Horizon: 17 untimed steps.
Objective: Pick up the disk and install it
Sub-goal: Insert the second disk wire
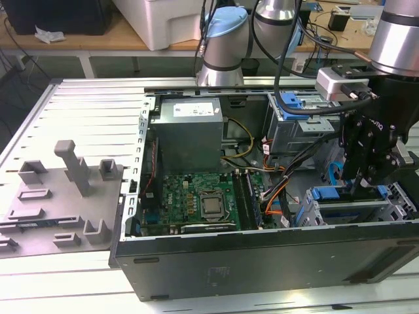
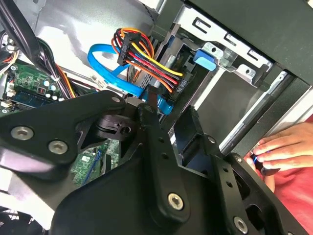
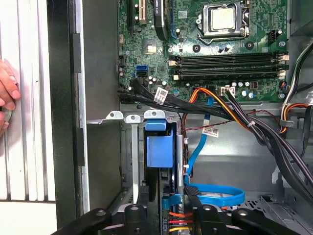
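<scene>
The gripper (image 1: 364,186) is hanging low inside the open computer case (image 1: 262,261), off the end of the motherboard (image 1: 196,196) toward the exterior view's right, directly above the metal drive cage (image 1: 347,212). The disk (image 1: 342,193) is sitting in that cage beside the motherboard, showing from outside as a strip of bright blue plastic along the cage's top.

In the first wrist view the disk (image 3: 159,149) is standing on edge in a slot of the cage just past the motherboard's (image 3: 205,58) memory-slot edge. Its bright blue rail and tab are facing the camera, with a dark, narrow body running alongside. Its label face is turning away from every camera, so the silver metal is hardly showing. The gripper (image 3: 167,208) is straddling the end of the disk that lies farther from the motherboard. Whether it is clamping the disk or merely flanking it, I cannot tell.

A flat blue data cable (image 3: 215,193) is looping beside the disk on the cage side of the motherboard. In the second wrist view a bundle of red, yellow, orange and black wires (image 2: 146,56) is running into a black plug close to the disk's end.

A person's hand (image 3: 7,98) is resting outside the case wall, off to the left in the first wrist view.
</scene>
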### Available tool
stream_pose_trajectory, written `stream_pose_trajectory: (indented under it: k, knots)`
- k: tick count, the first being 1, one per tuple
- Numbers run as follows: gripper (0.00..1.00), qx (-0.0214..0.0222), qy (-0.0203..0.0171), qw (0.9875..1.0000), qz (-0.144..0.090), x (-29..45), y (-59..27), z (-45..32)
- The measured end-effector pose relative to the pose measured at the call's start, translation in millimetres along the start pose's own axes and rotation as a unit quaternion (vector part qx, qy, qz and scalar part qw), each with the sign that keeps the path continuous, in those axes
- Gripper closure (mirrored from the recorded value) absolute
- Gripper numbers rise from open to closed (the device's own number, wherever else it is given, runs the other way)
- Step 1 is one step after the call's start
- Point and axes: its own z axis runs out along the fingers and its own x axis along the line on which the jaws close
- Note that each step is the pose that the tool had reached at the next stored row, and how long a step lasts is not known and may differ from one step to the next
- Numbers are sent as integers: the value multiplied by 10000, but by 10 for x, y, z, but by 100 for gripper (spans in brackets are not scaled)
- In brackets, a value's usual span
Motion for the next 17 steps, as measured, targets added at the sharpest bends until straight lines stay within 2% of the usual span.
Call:
stream_pose_trajectory:
  k: [6,9,10,12,17]
  knots:
    - [58,0,-1,10000,0,0,0,-3]
    - [58,0,0,10000,0,4,2,-27]
    - [58,0,1,10000,0,17,23,-113]
    - [58,5,7,10000,0,24,78,-188]
    - [60,9,13,10000,1,28,123,-209]
